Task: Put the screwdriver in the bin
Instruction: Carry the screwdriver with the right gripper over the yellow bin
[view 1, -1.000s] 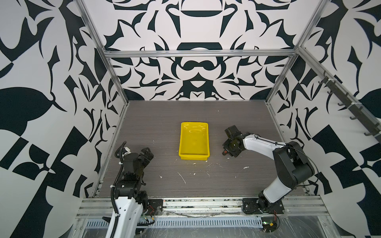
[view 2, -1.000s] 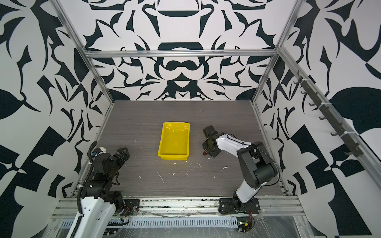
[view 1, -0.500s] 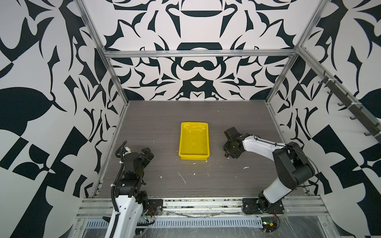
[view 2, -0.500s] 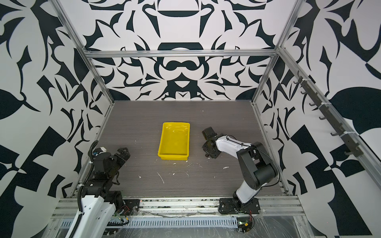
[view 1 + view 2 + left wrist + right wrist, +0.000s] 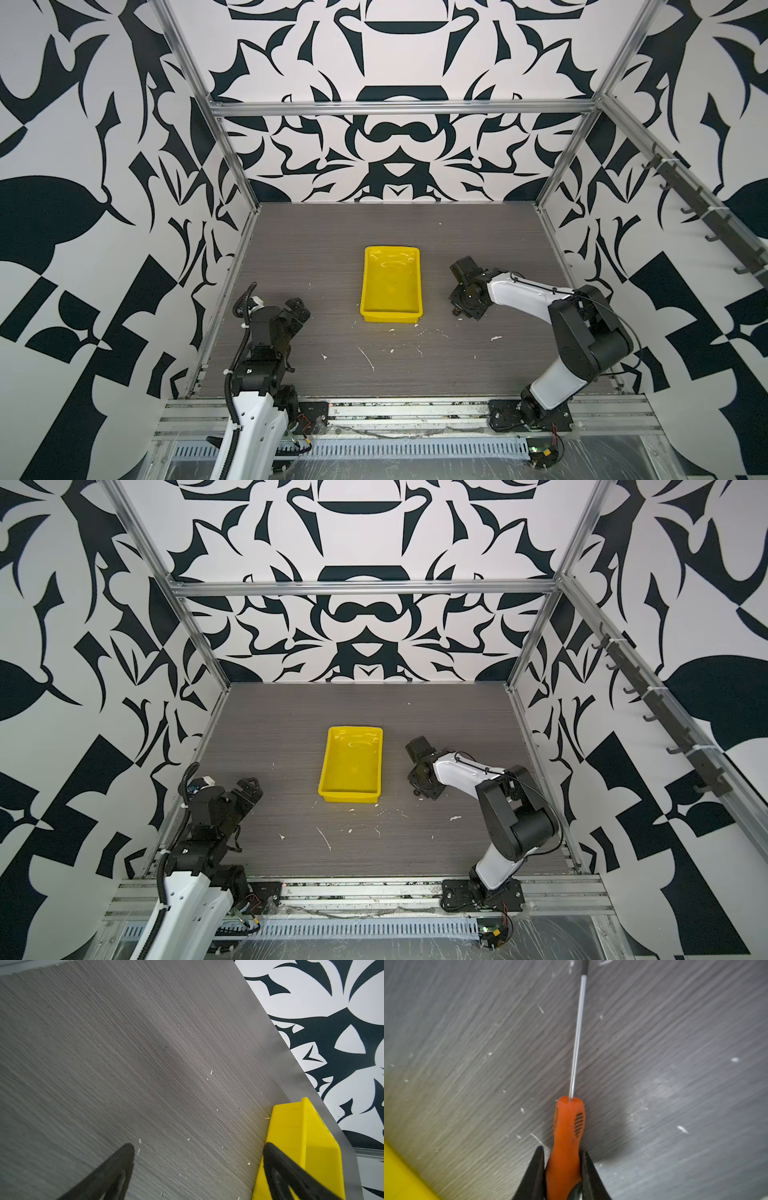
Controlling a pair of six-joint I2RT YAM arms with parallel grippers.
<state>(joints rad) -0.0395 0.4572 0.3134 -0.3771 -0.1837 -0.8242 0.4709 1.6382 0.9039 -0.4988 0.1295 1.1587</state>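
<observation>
The screwdriver [image 5: 568,1126] has an orange handle and a thin metal shaft. My right gripper [image 5: 561,1150] is shut on the handle, and the shaft points away from it, low over the table. Whether the shaft touches the table I cannot tell. In both top views the right gripper [image 5: 457,309] [image 5: 417,791] points down just right of the yellow bin [image 5: 390,291] [image 5: 351,766] and hides the screwdriver. The bin holds nothing; a corner of it shows in the right wrist view [image 5: 400,1176]. My left gripper [image 5: 297,309] [image 5: 199,1146] stands open at the near left, with nothing between its fingers.
White scraps [image 5: 368,359] litter the grey wood-grain table [image 5: 332,249] in front of the bin. Patterned walls with metal frame posts close the table in on three sides. The bin's side [image 5: 301,1136] shows past one left finger.
The right gripper has hardly moved and stays low over the table. The left arm has not moved.
</observation>
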